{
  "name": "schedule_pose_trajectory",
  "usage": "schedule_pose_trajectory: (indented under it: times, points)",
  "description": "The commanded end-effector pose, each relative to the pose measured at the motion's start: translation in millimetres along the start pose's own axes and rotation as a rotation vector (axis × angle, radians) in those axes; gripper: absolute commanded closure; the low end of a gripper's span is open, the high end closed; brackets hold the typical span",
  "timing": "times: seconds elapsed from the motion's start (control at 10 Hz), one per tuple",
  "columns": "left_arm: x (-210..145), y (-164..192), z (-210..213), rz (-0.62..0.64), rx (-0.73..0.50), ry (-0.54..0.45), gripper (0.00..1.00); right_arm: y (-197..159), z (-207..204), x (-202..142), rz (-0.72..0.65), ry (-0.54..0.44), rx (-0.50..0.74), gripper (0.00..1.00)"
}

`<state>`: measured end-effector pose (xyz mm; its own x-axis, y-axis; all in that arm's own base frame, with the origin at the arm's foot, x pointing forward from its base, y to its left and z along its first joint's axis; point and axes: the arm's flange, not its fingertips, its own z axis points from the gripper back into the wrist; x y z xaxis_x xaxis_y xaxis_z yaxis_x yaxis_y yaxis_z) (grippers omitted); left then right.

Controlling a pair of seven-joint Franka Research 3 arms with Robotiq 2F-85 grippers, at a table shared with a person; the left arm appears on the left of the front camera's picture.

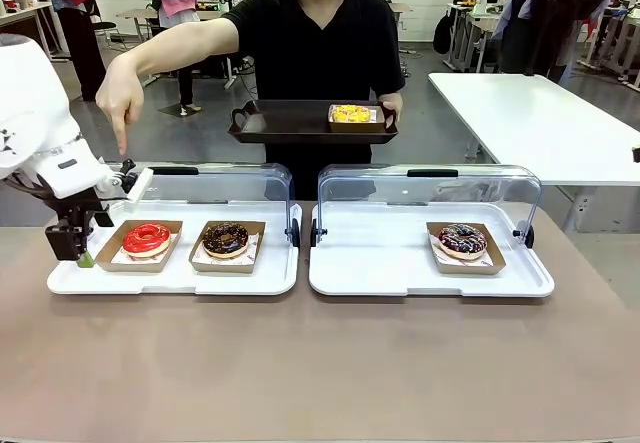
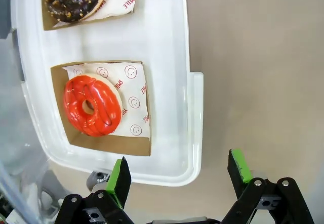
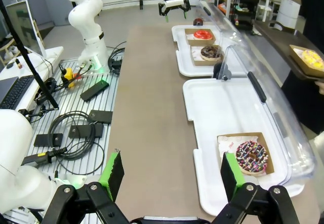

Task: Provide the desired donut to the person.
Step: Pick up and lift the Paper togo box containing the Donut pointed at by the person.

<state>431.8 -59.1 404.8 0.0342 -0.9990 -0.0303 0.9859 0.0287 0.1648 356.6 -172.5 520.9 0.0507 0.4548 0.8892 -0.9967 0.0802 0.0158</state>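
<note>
Fingers of the left gripper stand apart, hanging at the tray's outer edge just beside the red donut, where the person's hand points down. Also spread, the right gripper is far from that donut; the left arm is nearer.

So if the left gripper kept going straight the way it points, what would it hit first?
Probably the rim of the white tray, just beside the red-glazed donut. The left gripper points down at it, open, though depth is unclear.
</note>
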Motion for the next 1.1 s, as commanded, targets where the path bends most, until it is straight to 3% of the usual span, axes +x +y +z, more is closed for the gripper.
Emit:
schedule_pose_trajectory:
  times: [0.0,0.1,0.4,1.0]
  points:
    - [-12,8,-16,0.009,-0.005,-0.013,0.0,0,-1,-2,0.007,-0.019,-0.003,0.0]
    - [-21,24,-22,-0.005,-0.027,-0.007,0.0,0,-1,-2,0.007,-0.019,-0.003,0.0]
    - [-17,22,-52,0.007,-0.055,-0.058,0.0,0,-1,-2,0.007,-0.019,-0.003,0.0]
    - [-35,47,-54,-0.017,-0.046,-0.081,0.0,0,-1,-2,0.007,-0.019,-0.003,0.0]
